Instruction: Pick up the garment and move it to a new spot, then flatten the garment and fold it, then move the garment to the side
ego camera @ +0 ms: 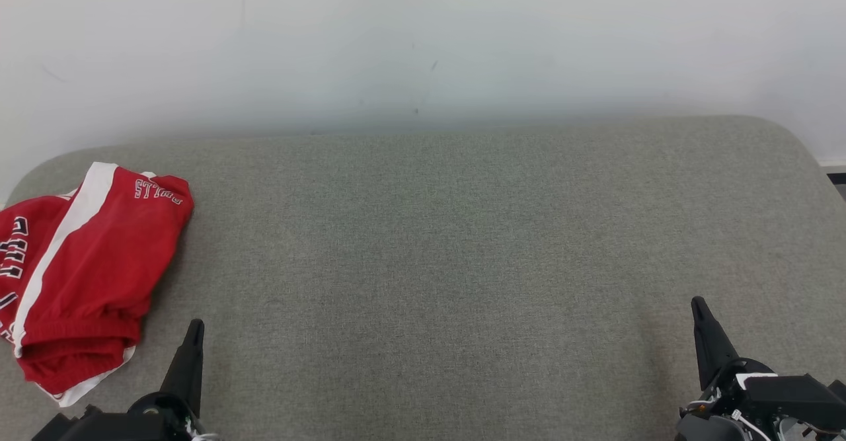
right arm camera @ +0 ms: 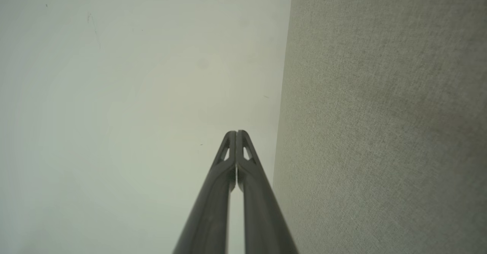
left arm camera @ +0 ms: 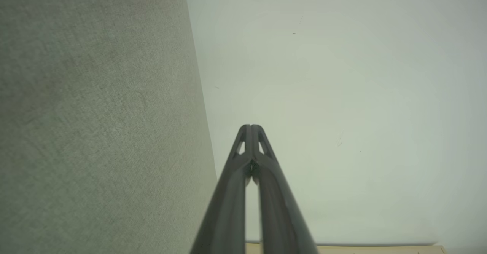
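— Where did the red shorts [ego camera: 86, 269] lie?
— At the left edge of the grey cushion [ego camera: 462, 242], just left of the left gripper [ego camera: 193, 335]; the right gripper [ego camera: 702, 319] sat well apart. Both jaws were pressed together.

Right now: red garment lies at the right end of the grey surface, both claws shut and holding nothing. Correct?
One thing is off. The red garment lies at the left end of the grey surface, not the right, as the head view shows. The rest holds: the left claw and right claw are shut and holding nothing.
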Controlling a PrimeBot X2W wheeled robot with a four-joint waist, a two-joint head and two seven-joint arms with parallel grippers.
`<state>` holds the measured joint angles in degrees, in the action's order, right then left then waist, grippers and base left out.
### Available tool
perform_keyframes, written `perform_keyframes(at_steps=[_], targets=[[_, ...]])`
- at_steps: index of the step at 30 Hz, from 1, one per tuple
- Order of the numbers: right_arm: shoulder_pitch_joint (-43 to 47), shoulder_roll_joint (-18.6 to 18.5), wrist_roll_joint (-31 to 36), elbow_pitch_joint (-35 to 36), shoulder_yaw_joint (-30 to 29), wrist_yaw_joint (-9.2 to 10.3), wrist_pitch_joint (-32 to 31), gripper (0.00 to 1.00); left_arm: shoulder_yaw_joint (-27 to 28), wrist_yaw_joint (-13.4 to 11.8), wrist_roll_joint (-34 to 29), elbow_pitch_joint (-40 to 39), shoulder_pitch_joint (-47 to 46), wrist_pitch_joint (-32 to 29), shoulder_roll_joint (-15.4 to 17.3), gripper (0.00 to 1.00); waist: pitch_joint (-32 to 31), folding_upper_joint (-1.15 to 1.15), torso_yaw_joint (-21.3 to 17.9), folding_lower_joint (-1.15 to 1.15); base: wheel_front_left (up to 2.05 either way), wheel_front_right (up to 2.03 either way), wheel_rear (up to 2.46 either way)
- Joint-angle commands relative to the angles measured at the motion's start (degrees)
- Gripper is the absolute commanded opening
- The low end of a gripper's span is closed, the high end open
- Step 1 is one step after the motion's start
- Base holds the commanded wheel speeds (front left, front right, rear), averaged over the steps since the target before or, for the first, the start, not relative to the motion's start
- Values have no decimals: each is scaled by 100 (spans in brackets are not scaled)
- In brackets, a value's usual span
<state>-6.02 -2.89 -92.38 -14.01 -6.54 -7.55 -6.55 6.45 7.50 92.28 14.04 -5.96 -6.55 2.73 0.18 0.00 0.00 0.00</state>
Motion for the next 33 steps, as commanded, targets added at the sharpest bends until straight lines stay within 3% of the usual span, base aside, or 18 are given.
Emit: perform_keyframes(at_steps=[1, 15, 16, 33], targets=[[-41, 4, -7, 11, -7, 13, -12, 0, 16, 9, 27, 5, -66, -14, 30, 0, 0, 0, 0, 0, 0, 0, 0], [-41, 4, -7, 11, -7, 13, -12, 0, 16, 9, 27, 5, -65, -14, 30, 0, 0, 0, 0, 0, 0, 0, 0], [0, 0, 0, 0, 0, 0, 0, 100, 0, 0, 0, 0, -1, 0, 0, 100, 0, 0, 0, 0, 0, 0, 0], [207, 16, 303, -166, 361, 1, 357, 100, -139, -6, -322, 214, 322, 356, -38, 100, -75, 0, -18, 0, 0, 0, 0]])
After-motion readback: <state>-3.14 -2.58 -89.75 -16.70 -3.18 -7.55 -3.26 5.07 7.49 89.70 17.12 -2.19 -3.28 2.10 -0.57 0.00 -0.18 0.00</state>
